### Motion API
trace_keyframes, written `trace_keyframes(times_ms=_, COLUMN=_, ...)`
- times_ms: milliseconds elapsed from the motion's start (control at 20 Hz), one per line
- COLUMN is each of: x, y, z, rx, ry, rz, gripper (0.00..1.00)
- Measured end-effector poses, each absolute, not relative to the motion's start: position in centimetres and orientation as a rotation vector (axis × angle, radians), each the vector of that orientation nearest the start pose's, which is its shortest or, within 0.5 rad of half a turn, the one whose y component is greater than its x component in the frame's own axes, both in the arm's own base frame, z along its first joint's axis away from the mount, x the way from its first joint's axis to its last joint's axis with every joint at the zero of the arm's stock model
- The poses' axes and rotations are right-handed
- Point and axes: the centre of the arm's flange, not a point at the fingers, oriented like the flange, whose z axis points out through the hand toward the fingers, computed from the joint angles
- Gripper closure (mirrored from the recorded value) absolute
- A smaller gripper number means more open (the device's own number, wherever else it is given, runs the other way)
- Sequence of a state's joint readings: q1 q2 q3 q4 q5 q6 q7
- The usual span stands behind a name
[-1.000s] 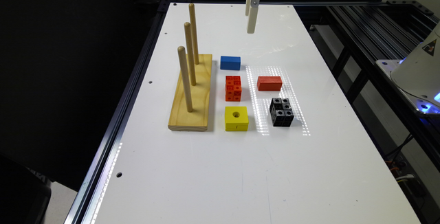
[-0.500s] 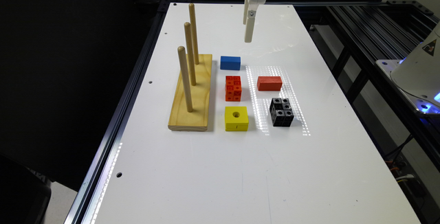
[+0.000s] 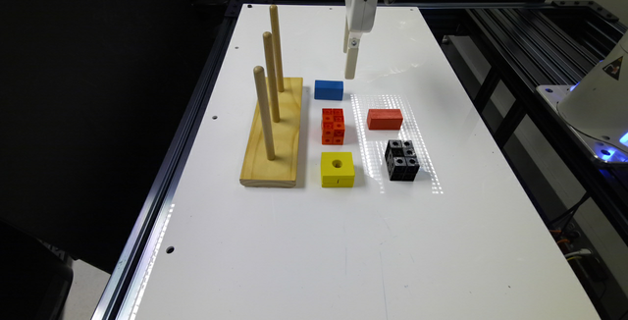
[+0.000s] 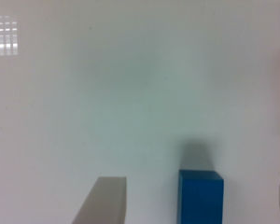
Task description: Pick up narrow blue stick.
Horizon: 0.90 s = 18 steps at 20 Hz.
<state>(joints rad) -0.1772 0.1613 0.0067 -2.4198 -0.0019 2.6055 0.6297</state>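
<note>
No readable writing is showing. The narrow blue stick [image 3: 328, 90] is lying flat on the white tabletop [image 3: 314, 241], long axis crosswise in the exterior view. The hand [image 3: 351, 67] is hovering beside it, fingers [image 4: 104, 201] spread apart.

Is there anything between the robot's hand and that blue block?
No. In the exterior view, only bare white table separates the hand from the blue block.
</note>
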Motion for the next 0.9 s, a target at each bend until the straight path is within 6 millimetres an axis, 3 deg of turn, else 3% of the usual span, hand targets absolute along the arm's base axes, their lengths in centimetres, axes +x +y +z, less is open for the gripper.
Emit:
trace_keyframes(times_ms=650, x=50.0, y=-8.1, z=24.7, rx=-2.890, ry=1.203, rz=-0.055, gripper=0.00)
trace_keyframes(times_ms=900, x=50.0, y=-8.1, z=23.3, rx=-2.892, ry=1.204, rz=-0.037, gripper=0.00)
